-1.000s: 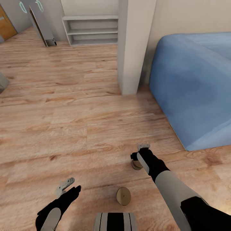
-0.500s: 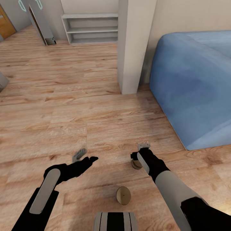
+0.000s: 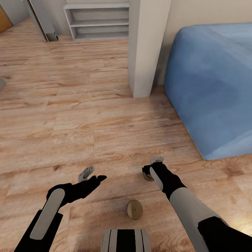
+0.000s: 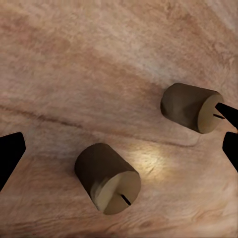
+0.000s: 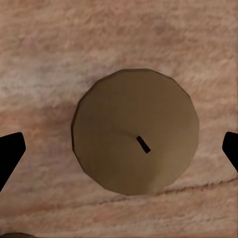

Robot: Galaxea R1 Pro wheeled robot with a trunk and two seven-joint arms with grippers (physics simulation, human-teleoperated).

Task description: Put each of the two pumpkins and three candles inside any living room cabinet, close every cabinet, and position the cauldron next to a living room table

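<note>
Two candles on the wood floor (image 3: pixel 70 115): both upright, one (image 3: pixel 148 176) under the right end effector (image 3: pixel 154 164), spread open above it. Left end effector (image 3: pixel 91 174) apparently open, empty. Blue sofa (image 3: pixel 213 87) right.

Two candles on floor (image 3: pixel 87 119). Landmark: near candle (image 3: pixel 134 209), standing upright. Second candle (image 3: pixel 148 176) behind it, slightly right. Pillar (image 3: pixel 145 49) far behind. Sofa (image 3: pixel 213 87) behind-right. Shelf unit (image 3: pixel 96 21) far behind-left.
</note>
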